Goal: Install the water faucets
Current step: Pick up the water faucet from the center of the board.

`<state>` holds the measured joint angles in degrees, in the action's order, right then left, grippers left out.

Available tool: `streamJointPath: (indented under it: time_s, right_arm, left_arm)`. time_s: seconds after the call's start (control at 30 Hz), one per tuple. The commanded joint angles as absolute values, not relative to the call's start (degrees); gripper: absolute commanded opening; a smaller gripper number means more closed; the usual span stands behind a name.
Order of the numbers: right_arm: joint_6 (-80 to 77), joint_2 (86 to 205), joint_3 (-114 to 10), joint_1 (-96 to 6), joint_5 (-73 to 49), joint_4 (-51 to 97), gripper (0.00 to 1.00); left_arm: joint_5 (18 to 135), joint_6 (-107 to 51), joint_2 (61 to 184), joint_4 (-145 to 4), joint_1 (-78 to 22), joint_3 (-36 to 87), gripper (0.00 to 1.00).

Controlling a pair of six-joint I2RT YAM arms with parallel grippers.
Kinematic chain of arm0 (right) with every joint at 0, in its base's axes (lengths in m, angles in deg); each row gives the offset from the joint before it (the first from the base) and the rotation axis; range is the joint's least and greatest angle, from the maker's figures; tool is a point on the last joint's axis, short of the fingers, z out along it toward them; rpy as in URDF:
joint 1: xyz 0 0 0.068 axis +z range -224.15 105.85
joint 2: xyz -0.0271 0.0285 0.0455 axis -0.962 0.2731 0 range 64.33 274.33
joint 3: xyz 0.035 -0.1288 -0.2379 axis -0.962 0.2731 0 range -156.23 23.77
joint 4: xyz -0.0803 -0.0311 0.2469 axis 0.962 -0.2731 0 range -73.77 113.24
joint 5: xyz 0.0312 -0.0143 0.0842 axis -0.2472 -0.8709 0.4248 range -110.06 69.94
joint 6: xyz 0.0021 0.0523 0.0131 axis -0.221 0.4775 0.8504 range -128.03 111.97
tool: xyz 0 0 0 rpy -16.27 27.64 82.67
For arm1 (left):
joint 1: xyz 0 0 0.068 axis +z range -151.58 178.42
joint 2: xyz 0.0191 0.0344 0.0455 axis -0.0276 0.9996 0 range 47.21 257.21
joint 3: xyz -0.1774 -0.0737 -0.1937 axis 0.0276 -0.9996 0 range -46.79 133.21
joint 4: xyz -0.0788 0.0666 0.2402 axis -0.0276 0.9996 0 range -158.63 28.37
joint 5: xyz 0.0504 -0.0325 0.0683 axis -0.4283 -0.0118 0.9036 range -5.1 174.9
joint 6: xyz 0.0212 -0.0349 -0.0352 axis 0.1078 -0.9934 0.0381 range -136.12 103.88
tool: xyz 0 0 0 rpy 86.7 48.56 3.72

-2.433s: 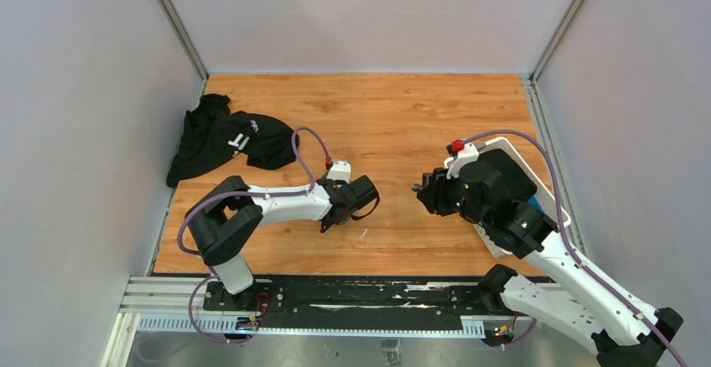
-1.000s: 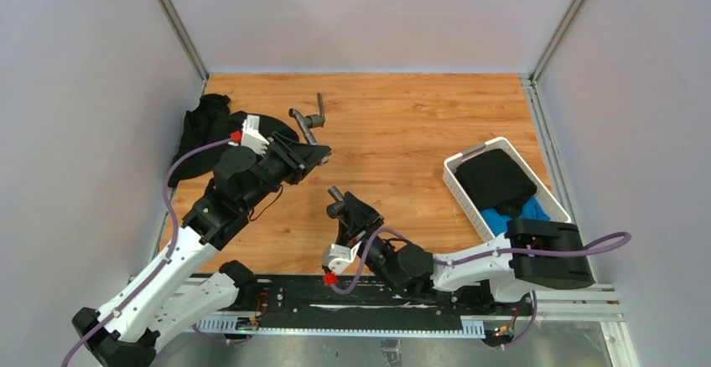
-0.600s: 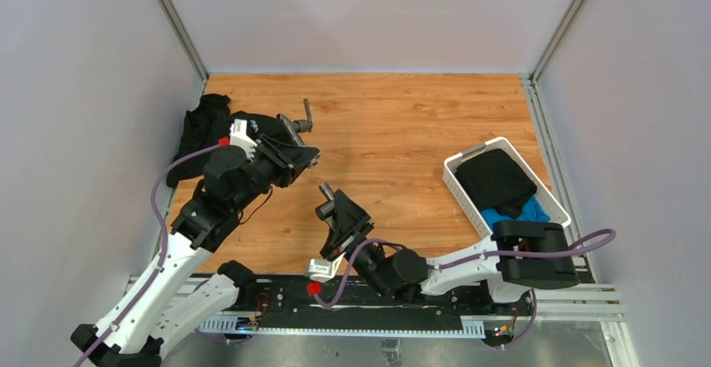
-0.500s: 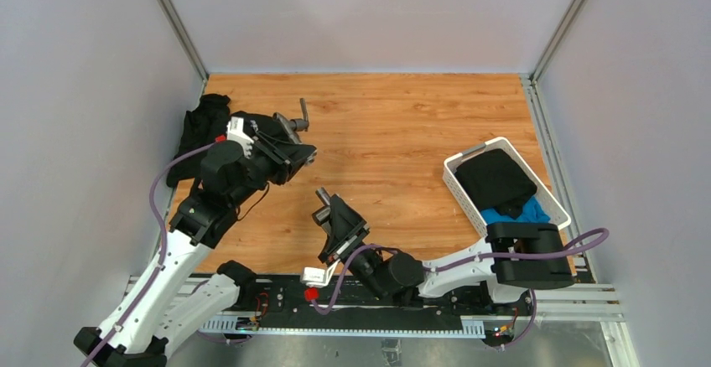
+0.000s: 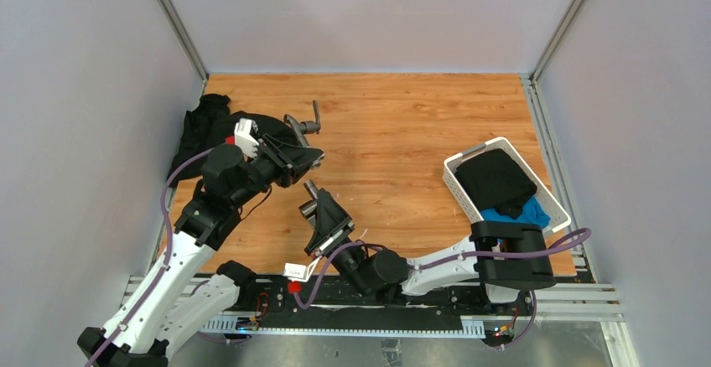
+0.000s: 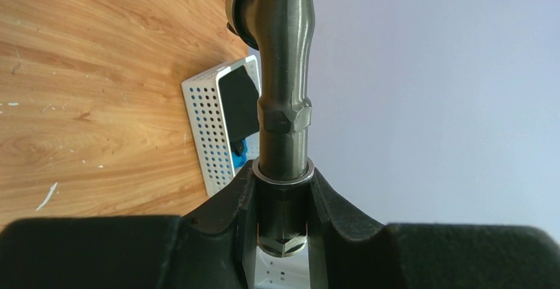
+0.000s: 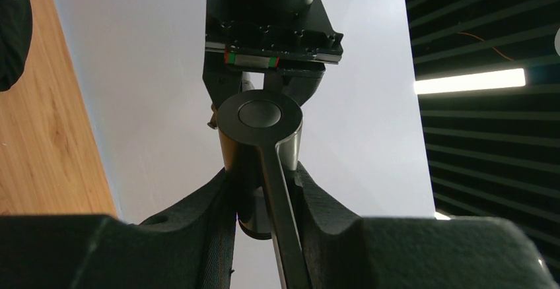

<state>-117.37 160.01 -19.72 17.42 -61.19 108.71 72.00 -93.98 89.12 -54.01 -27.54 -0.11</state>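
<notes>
Both clamped: left gripper (image 6: 282, 193) on faucet body (image 6: 284, 71), right gripper (image 7: 263, 190) on lever piece (image 7: 259, 119). We'd align axes b4 mating, slow.

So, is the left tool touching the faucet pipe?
Touching. The left wrist view shows the left tool clamped on the faucet pipe, fingers pressed against both its sides.

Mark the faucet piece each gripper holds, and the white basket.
faucet pipe piece (image 6: 285, 71), left wrist view, on its shaft.
faucet lever piece (image 7: 259, 114), right wrist view, on its round cap.
white basket (image 6: 205, 130), left wrist view, on its perforated wall.
</notes>
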Motion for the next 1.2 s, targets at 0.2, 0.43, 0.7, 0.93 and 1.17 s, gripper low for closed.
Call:
streamJointPath:
  time_s: [0.2, 0.43, 0.7, 0.93, 1.17]
  right_arm:
    - [-115.63, 163.10, -25.08, 14.91, -62.74, 114.84, 0.00]
    - [-114.40, 161.94, -24.48, 14.55, -63.81, 114.86, 0.00]
    - [-114.06, 160.11, -24.45, 14.53, -63.61, 114.88, 0.00]
    - [-114.35, 160.55, -26.14, 14.32, -63.42, 114.90, 0.00]
    - [-113.91, 162.50, -28.19, 13.44, -63.56, 114.90, 0.00]
  left_arm:
    - [72.43, -95.58, 83.71, -62.54, -27.16, -3.62, 0.00]
    - [72.60, -94.88, 82.43, -62.69, -27.16, -4.15, 0.00]
    - [73.65, -93.38, 81.45, -62.24, -27.16, -4.33, 0.00]
    - [73.40, -93.36, 81.75, -62.80, -27.16, -4.35, 0.00]
    - [72.43, -93.08, 82.07, -62.81, -27.16, -4.19, 0.00]
